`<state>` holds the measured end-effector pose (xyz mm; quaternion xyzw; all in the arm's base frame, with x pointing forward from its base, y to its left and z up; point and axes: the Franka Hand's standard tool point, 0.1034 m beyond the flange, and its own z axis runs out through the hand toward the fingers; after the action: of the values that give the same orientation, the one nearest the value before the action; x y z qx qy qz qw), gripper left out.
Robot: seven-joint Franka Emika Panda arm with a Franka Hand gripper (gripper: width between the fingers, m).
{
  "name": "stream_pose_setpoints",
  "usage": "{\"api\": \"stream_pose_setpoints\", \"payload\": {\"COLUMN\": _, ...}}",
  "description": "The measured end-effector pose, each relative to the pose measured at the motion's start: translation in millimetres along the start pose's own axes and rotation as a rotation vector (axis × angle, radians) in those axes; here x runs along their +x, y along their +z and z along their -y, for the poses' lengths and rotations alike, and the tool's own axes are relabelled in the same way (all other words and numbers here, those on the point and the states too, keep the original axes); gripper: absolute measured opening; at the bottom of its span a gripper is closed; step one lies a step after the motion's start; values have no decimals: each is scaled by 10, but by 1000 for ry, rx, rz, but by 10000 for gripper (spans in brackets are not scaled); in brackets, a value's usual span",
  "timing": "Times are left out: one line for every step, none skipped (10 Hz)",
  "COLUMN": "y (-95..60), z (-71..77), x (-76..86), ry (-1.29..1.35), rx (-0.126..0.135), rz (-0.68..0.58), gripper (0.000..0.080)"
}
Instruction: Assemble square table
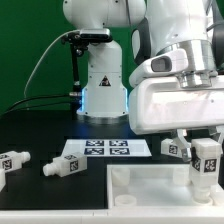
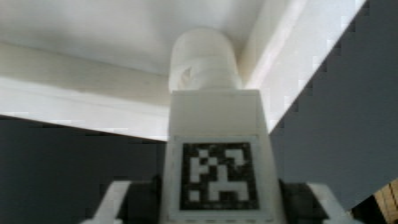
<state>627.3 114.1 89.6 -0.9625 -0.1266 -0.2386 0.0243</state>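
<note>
Square tabletop (image 1: 140, 186): white slab with raised rim, lying flat at 5 o'clock in the exterior view, cut by the frame's right edge.

Held leg (image 1: 206, 156): upright over the slab's 3 o'clock end. In the wrist view this leg (image 2: 217, 110) points its rounded end into an inner corner of the tabletop (image 2: 89, 85), where two rim walls meet. Cannot tell whether it touches.

Gripper (image 1: 204, 172): fingers (image 2: 128, 202) set narrow, clamped on the leg's two sides. Little room between leg and rim walls.

Labels: black-and-white square tag on the held leg faces both cameras, blocky pattern, blurred.

Third leg (image 1: 176, 149) lies just beyond the slab's far rim, tagged.

Marker board (image 1: 105, 150): flat at 11 o'clock of the slab, near its far-left corner, several tags.

Two loose legs (image 1: 12, 165) and (image 1: 65, 166) lie on their sides at 9 o'clock of the slab, apart from each other, black counter (image 1: 40, 135) open around them.

Robot base (image 1: 103, 85) stands at 12 o'clock of the board.
</note>
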Motion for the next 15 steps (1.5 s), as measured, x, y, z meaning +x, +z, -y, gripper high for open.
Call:
{"api": "stream_pose_setpoints", "payload": {"y": 2, "z": -3, "x": 3, "ry": -1, "rx": -1, "rz": -2, "gripper": 286}}
{"api": "stream_pose_setpoints", "payload": {"y": 6, "z": -6, "x": 9, "ry": -2, "rx": -1, "rz": -3, "gripper": 286}}
{"api": "stream_pose_setpoints", "payload": {"y": 14, "z": -7, "x": 23, "ry": -2, "rx": -1, "rz": -9, "gripper": 286}}
{"api": "stream_pose_setpoints", "payload": {"y": 23, "z": -9, "x": 41, "ry": -2, "rx": -3, "rz": -22, "gripper": 286}}
{"api": "stream_pose_setpoints", "payload": {"y": 29, "z": -13, "x": 49, "ry": -2, "rx": -5, "rz": -31, "gripper": 286}}
{"api": "stream_pose_setpoints", "payload": {"y": 33, "z": -17, "x": 55, "ry": -3, "rx": -7, "rz": -39, "gripper": 286}}
{"api": "stream_pose_setpoints", "payload": {"y": 35, "z": -24, "x": 57, "ry": -4, "rx": -8, "rz": -43, "gripper": 286}}
{"api": "stream_pose_setpoints", "payload": {"y": 35, "z": -26, "x": 57, "ry": -5, "rx": -8, "rz": -43, "gripper": 286}}
{"api": "stream_pose_setpoints", "payload": {"y": 34, "z": -27, "x": 57, "ry": -4, "rx": -8, "rz": -42, "gripper": 286}}
{"api": "stream_pose_setpoints", "payload": {"y": 33, "z": -31, "x": 55, "ry": -4, "rx": -8, "rz": -41, "gripper": 286}}
{"api": "stream_pose_setpoints", "payload": {"y": 31, "z": -31, "x": 49, "ry": -4, "rx": -9, "rz": -42, "gripper": 286}}
{"api": "stream_pose_setpoints", "payload": {"y": 38, "z": -30, "x": 9, "ry": -4, "rx": -8, "rz": -36, "gripper": 286}}
{"api": "stream_pose_setpoints", "payload": {"y": 47, "z": -54, "x": -35, "ry": -6, "rx": -10, "rz": -29, "gripper": 286}}
{"api": "stream_pose_setpoints", "payload": {"y": 59, "z": -63, "x": -61, "ry": -5, "rx": -10, "rz": -25, "gripper": 286}}
{"api": "stream_pose_setpoints", "payload": {"y": 72, "z": -61, "x": -76, "ry": -5, "rx": -10, "rz": -22, "gripper": 286}}
